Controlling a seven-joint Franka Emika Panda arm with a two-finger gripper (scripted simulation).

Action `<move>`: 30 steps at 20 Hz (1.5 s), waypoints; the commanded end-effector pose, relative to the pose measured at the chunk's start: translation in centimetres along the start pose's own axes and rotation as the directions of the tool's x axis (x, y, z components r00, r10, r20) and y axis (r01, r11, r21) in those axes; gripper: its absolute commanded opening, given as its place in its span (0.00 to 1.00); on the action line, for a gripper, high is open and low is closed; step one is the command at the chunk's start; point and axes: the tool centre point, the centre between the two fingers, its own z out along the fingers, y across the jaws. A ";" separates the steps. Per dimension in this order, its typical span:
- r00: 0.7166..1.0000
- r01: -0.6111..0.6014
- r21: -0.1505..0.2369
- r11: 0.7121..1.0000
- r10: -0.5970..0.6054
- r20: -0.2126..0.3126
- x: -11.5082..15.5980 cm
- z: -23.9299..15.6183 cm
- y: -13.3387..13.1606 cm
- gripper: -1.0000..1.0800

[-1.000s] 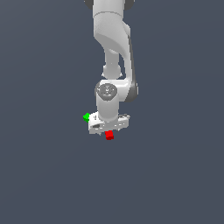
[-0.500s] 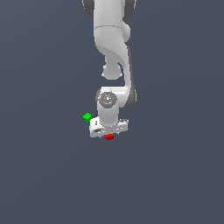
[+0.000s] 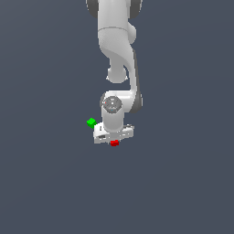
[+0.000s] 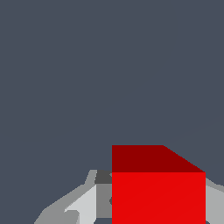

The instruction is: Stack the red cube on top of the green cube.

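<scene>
White two-fingered claw [image 3: 114, 138] with the small bright red cube [image 3: 114, 143] lying between its fingers [image 4: 72, 205]; whether they clamp it cannot be told. Small bright green cube [image 3: 91, 122] lies just beside the claw, apart.

1. I find no text, label, brand, number or sign to read anywhere in either view.
2. The small bright red cube [image 4: 158, 192] close to my fingers has plain faces with no marking.
3. The small bright green cube [image 3: 91, 122] is likewise plain.
4. My own white gripper [image 3: 114, 135] and the white arm above it carry no lettering or logo that I can make out.
5. The flat dark grey-blue ground [image 3: 183, 183] bears no writing.
</scene>
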 end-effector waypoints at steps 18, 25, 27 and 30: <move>1.000 0.000 0.000 1.000 0.000 0.000 -0.1 -7.2 0.0 0.00; 1.000 0.000 0.000 1.000 0.000 0.000 0.0 -9.8 0.0 0.00; 1.000 0.000 0.000 1.000 0.000 0.000 0.0 -10.0 0.0 0.00; 1.000 0.000 0.000 1.000 0.000 -0.001 -0.1 -9.8 0.0 0.00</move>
